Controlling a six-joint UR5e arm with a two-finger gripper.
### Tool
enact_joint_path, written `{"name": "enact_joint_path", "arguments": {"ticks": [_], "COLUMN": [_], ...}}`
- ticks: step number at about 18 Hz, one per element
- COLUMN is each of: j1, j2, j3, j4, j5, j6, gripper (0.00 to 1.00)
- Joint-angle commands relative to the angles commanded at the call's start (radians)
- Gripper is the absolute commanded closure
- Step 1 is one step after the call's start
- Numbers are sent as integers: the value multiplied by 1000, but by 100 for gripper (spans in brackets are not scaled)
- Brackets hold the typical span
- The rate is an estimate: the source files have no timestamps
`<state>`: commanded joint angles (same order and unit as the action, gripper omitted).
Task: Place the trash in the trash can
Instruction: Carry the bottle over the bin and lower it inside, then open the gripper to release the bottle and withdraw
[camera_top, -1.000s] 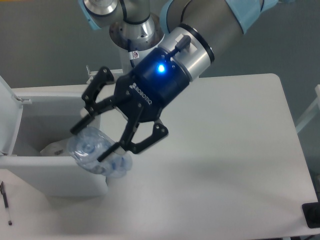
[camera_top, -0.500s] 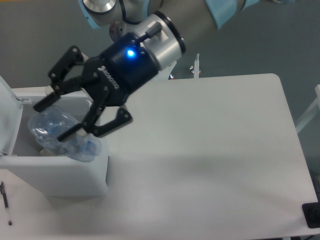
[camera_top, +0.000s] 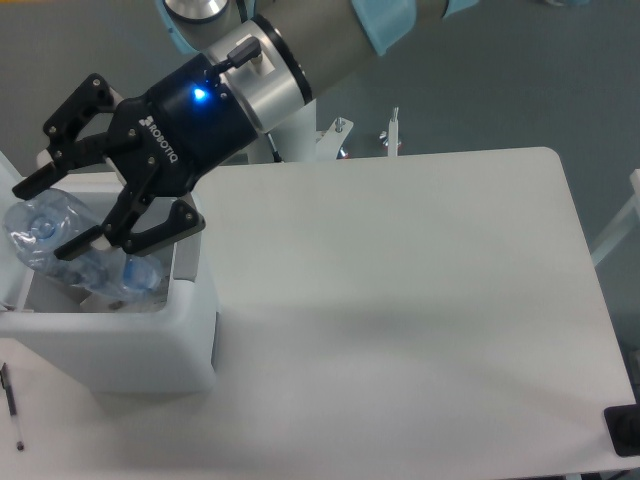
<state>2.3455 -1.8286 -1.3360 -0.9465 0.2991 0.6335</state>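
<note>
We see the gripper has swung left over the trash can, its fingers closed around the water bottle, apparently above the opening, so release seems next.

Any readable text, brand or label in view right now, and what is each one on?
"ROBOTIQ": white lettering on the black body of the gripper.
Label on the water bottle: too blurred to read.
Trash can: no markings visible.
Nothing else legible in the camera view.
</note>
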Motion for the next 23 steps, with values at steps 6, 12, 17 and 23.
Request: {"name": "enact_joint_path", "arguments": {"ticks": [6,12,17,23], "j1": [-6,-6,3,98], "j2": [25,52,66,74], "j3": [-94,-198,-272,-273], "j4": [49,58,61,63], "j5": [8,18,18,18], "j6": [46,141,215,219], "gripper": [59,39,13,11]}}
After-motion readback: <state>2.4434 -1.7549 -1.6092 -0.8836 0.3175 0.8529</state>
